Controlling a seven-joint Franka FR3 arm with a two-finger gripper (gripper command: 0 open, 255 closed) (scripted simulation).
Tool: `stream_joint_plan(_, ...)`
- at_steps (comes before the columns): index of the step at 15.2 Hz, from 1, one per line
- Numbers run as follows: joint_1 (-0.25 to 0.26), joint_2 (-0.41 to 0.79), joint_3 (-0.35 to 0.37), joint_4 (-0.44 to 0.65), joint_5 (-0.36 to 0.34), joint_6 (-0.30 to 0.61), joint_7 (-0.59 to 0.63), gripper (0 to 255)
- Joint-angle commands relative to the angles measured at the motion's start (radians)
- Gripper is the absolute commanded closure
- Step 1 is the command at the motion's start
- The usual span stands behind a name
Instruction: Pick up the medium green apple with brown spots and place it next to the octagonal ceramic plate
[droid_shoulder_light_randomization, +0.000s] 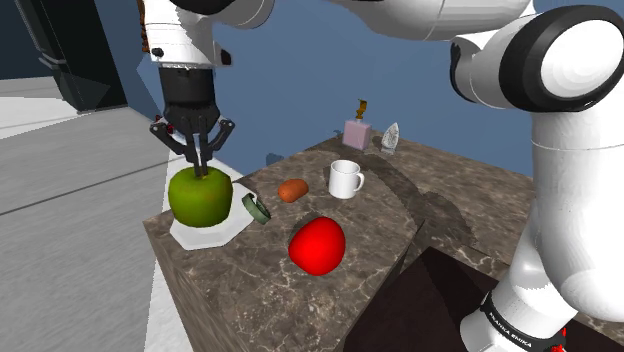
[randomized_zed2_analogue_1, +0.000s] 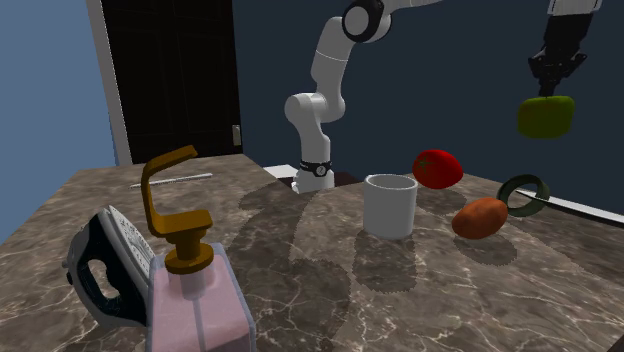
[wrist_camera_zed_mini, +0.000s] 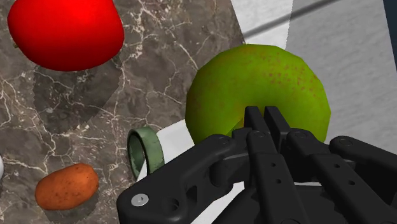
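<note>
1. The fingers (wrist_camera_zed_mini: 255, 122), nearly pressed together, pinch the top of the green apple (droid_shoulder_light_randomization: 200, 196).
2. The apple hangs over the white plate (droid_shoulder_light_randomization: 215, 238), left of centre in the shoulder view, which I judge to be the carrying step.
3. The next move likely calls for shifting sideways, then lowering onto the bare bench (droid_shoulder_light_randomization: 250, 290) beside the plate.

Shoulder view: white plate (droid_shoulder_light_randomization: 190, 238) mostly hidden by green apple (droid_shoulder_light_randomization: 200, 197), shape unclr.

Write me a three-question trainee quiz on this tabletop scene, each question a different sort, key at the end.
1. True or false: the green apple rests on the table.
2. The ring beside the white plate is: A green, B red, C blue.
3. Fill in: the gripper is shut on the ____.

Key: 1 false, it hangs in the air under the gripper. 2 A. 3 green apple.
</note>
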Motion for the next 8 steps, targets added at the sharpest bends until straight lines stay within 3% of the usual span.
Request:
stream_joint_plan(1,-0.004,-0.009,0.0,-0.042,0.003,0.034,-0.003,255)
stream_joint_plan(8,-0.015,-0.023,-0.002,-0.158,0.008,0.135,-0.014,255)
